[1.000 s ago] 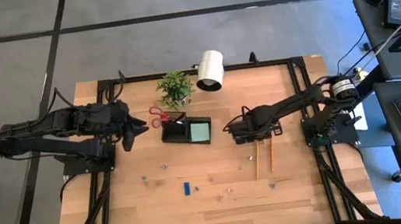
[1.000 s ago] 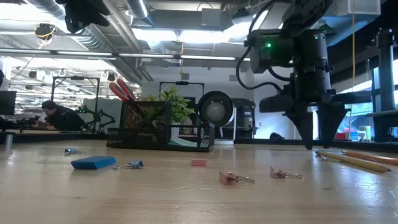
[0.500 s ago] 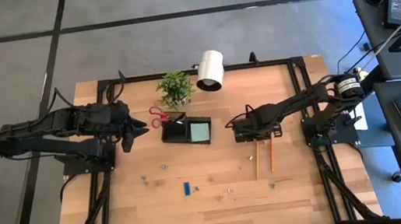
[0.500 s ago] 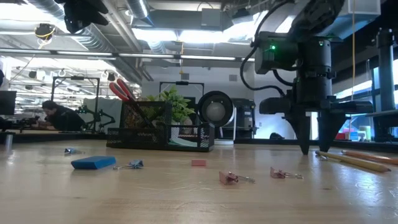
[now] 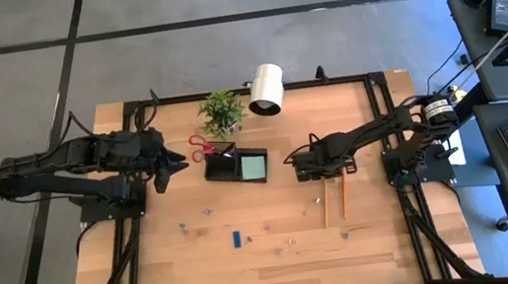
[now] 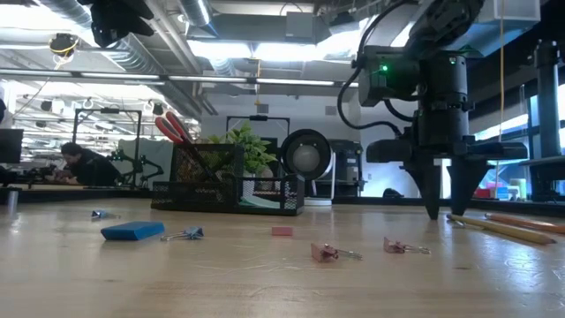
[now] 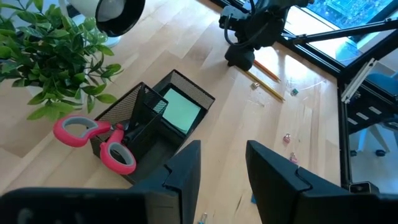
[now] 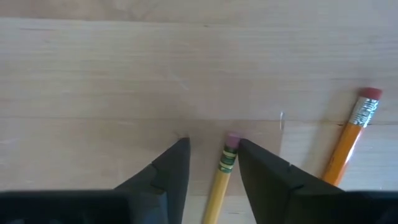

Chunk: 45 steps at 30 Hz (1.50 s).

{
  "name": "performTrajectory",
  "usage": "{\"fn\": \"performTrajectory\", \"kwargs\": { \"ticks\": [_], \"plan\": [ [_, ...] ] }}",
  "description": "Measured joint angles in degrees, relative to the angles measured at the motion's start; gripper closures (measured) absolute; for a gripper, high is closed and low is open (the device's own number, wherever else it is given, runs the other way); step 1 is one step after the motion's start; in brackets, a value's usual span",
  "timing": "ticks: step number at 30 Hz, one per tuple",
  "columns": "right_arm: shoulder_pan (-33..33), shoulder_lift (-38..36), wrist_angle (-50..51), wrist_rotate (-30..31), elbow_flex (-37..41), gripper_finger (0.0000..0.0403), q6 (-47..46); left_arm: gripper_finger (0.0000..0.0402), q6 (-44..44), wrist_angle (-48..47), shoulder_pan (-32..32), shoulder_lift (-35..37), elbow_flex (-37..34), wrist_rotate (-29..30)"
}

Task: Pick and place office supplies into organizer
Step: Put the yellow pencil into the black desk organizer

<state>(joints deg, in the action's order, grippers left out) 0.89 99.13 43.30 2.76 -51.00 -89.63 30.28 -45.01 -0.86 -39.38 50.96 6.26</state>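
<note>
since a second ago the right gripper (image 8: 211, 163) has come down a little toward the table and now points straight down over the eraser end of a pencil (image 8: 222, 177). the left arm has not moved.

the right gripper's two fingers (image 8: 166, 168) stand one on each side of that pencil, with small gaps, so they are apart and not squeezing it. only the wrist view shows this; from above the arm hides the fingertips, and in the low view (image 6: 439, 201) the tips hang just above the wood. a second pencil (image 8: 349, 140) lies near, cut off at the picture's edge. in the high view both pencils (image 5: 333, 201) stick out from under the gripper, side by side.

the left gripper (image 7: 222, 171) waits in the air beside the organizer (image 5: 235, 165), fingers apart and holding nothing. in the low view it is mostly cut off at the top.

the organizer is a black mesh tray near the back middle of the table. the red-handled scissors (image 7: 99, 139) stand in its tall part and the pale teal note pad (image 7: 180, 114) lies flat in the low part.

the small blue piece (image 6: 132, 230) and the tiny clips (image 6: 334, 253) are easy to see in the low view, but from above they are only specks (image 5: 235, 238) on the wood.

the table (image 5: 280, 258) is light wood with a black frame. a green plant (image 5: 221, 112) and a white lamp (image 5: 267, 88) stand at its back edge. far behind, a person (image 6: 81, 165) sits at a desk in a big room with pipes on the ceiling.
</note>
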Motion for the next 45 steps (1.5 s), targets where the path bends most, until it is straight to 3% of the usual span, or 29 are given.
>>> {"fn": "performTrajectory", "kwargs": {
  "ticks": [7, 18, 32, 45],
  "plan": [
    [-0.01, 0.0, -0.1, 0.13, 0.0, 0.0318, 0.56, 0.0279, 0.0, 0.0, 0.02, 0.0, 0.0, 0.0],
    [-0.01, 0.0, 0.08, 0.61, 0.0, 0.0365, 9.39, 0.0279, 0.0, 0.0, 0.0, 0.0, 0.0, 0.02],
    [-0.01, -0.39, 0.14, 0.61, 0.04, 0.0372, 9.63, 0.0279, 0.0, 0.0, 0.02, 0.0, 0.0, 0.02],
    [-0.03, -7.43, 0.39, 1.9, 0.44, 0.0373, 11.73, 0.0279, 0.0, 0.02, 0.02, 0.0, 0.0, 0.04]
  ]
}}
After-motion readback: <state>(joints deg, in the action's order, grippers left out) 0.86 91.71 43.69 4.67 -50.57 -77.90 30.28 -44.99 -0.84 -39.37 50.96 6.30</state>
